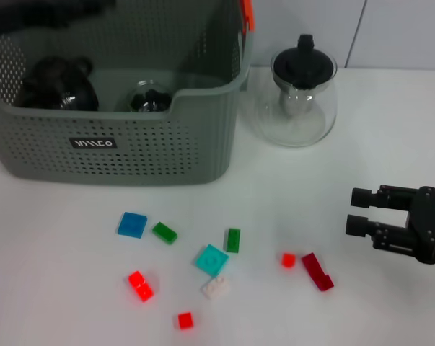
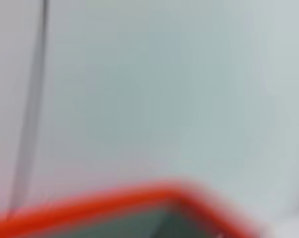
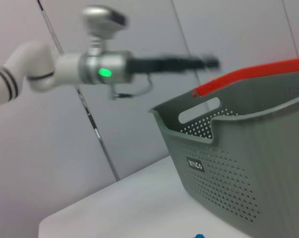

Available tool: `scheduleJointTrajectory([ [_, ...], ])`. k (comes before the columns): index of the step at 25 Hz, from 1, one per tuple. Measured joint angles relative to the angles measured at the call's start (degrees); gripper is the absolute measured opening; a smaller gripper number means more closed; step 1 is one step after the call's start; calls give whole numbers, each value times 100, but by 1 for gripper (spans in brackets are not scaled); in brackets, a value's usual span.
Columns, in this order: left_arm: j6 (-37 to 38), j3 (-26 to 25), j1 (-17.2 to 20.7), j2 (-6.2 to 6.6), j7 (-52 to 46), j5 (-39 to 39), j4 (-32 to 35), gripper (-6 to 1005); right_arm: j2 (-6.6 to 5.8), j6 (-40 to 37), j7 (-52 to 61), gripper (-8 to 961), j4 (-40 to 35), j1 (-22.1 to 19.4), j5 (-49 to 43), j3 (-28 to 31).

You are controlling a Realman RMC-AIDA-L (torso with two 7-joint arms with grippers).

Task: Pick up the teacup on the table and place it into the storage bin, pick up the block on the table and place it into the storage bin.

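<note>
My storage bin (image 1: 130, 144) at the table's (image 1: 390, 144) far left, dark shapes inside hard to identify, blocks scattered in front, teal block (image 1: 212, 259) central, right tool (image 1: 358, 210) spread over bare table, left tool (image 3: 211, 63) blurred above bin, grip unreadable

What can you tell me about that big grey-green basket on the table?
The storage bin is a large grey-green plastic basket with perforated walls, a scooped dip in its near rim, a slot handle at one end, an orange tab on the rim and a small black label with white lettering. It stands upright on the white table, at the far left. Dark and clear glassware already lies inside. No gripper touches it.
</note>
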Motion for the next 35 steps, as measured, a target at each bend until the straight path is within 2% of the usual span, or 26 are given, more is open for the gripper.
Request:
scheduleJointTrajectory([
  [3, 1418, -413, 301, 204, 689, -1335, -610, 510, 0, 15, -1, 583, 0, 1, 0, 1],
  [5, 2202, -763, 425, 255, 1141, -1613, -847, 605, -1, 27, -1, 583, 0, 4, 0, 1],
  [7, 2775, -993, 607, 227, 1699, -1456, -906, 700, 0, 32, -1, 583, 0, 10, 0, -5],
  [10, 3065, -961, 952, 44, 2508, -449, -847, 811, 3, 36, -1, 583, 0, 19, 0, -15],
  [11, 3056, -914, 1068, -32, 2794, -70, -846, 843, 8, 36, -1, 583, 0, 21, 0, -17],
  [14, 2811, -804, 1324, -268, 3541, 820, -991, 844, 25, 50, -1, 583, 0, 20, 0, -28],
  [18, 2030, -785, 1509, -545, 4527, 1605, -1731, 846, 35, 105, -1, 583, 22, 0, 0, -36],
  [25, 1109, -990, 1553, -600, 5499, 1786, -2775, 848, -8, 149, -5, 583, 149, 18, 0, -48],
  [29, 1046, -1598, 1640, -623, 6419, 1841, -3240, 850, -6, 150, -23, 583, 150, -9, 0, -48],
  [35, 941, -1736, 1803, -628, 6772, 1921, -3467, 852, -3, 150, -26, 583, 154, -37, 0, -39],
])
